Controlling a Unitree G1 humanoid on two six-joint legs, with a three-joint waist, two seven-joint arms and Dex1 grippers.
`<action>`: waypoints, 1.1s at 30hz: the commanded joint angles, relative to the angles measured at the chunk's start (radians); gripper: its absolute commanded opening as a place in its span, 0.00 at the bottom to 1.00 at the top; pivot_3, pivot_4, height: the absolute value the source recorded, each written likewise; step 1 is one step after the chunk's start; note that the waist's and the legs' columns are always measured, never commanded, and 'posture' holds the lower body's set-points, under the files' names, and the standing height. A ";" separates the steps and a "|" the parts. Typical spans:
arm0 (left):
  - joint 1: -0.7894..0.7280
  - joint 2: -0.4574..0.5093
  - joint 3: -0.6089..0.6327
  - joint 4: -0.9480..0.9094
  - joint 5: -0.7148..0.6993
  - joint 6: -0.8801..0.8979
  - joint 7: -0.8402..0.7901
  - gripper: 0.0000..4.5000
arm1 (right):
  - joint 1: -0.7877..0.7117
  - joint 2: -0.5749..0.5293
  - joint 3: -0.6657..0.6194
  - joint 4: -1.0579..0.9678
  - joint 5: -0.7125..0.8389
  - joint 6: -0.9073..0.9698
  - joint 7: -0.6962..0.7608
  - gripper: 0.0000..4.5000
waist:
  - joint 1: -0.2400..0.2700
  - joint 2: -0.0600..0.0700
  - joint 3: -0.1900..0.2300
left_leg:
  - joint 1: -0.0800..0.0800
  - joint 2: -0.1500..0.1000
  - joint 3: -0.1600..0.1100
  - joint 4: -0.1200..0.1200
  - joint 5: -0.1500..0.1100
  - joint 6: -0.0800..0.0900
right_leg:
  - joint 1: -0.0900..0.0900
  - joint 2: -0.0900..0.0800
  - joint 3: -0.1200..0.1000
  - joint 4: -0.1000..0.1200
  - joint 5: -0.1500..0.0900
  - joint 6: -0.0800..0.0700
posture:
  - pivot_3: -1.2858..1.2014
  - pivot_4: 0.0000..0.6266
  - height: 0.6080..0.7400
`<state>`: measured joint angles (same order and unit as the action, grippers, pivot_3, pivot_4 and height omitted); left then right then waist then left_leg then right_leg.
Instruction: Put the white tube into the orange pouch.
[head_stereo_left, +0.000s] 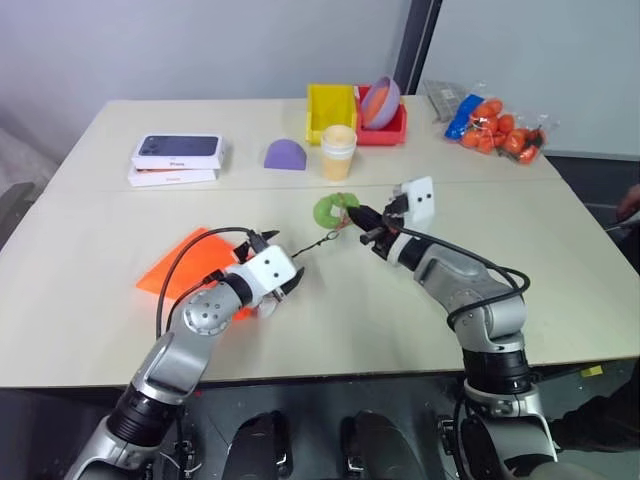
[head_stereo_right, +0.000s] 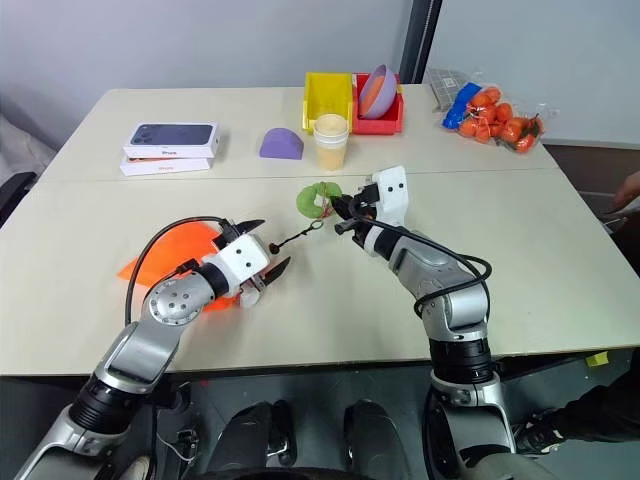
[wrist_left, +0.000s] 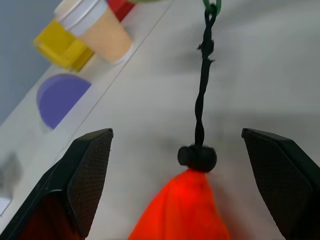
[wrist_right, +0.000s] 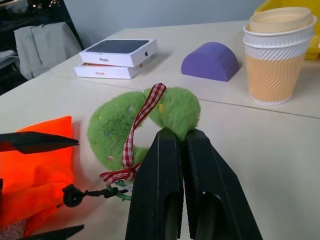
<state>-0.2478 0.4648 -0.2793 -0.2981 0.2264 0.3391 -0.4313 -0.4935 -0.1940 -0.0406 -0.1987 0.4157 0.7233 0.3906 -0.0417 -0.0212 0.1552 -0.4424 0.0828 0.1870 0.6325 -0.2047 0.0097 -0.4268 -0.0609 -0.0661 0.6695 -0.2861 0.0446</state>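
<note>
**Colours on the table**

Bright orange pouch beneath the black-fingered left gripper; its cord is black. Pinched in the right gripper sits a fuzzy green charm (red-and-white gingham ribbon). Beyond it: pale orange cup, purple dome, yellow bin.

A pale beige table made of 2 joined tops, a seam running left to right, stands before a plain grey wall. A dark upright post rises just right of centre.
</note>
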 joint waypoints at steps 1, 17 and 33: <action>0.005 -0.021 0.001 -0.037 0.023 0.004 0.016 0.98 | -0.028 -0.003 0.000 -0.022 0.014 -0.012 0.006 0.00 | 0.001 0.000 0.000 | 0.000 0.000 0.000 0.000 0.000 0.000 | 0.000 0.000 0.000 0.000 0.000 0.000 | 0.52 0.24 1.00; -0.001 -0.063 -0.010 -0.021 0.064 0.055 0.008 0.34 | -0.024 0.002 0.004 -0.030 0.013 -0.017 0.000 0.00 | 0.000 0.000 0.000 | 0.000 0.000 0.000 0.000 0.000 0.000 | 0.000 0.000 0.000 0.000 0.000 0.000 | 0.52 0.24 1.00; -0.002 -0.074 0.002 -0.011 0.084 0.065 0.004 0.06 | -0.038 0.002 0.010 -0.015 0.009 -0.035 0.003 0.00 | 0.000 0.000 0.000 | 0.000 0.000 0.000 0.000 0.000 0.000 | 0.000 0.000 0.000 0.000 0.000 0.000 | 0.52 0.24 1.00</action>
<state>-0.2453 0.3911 -0.2902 -0.2969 0.3143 0.4075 -0.4289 -0.5007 -0.1929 -0.0262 -0.1937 0.4151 0.7121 0.3901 -0.0415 -0.0212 0.1552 -0.4423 0.0829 0.1870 0.6324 -0.2047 0.0097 -0.4268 -0.0608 -0.0662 0.6697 -0.2860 0.0447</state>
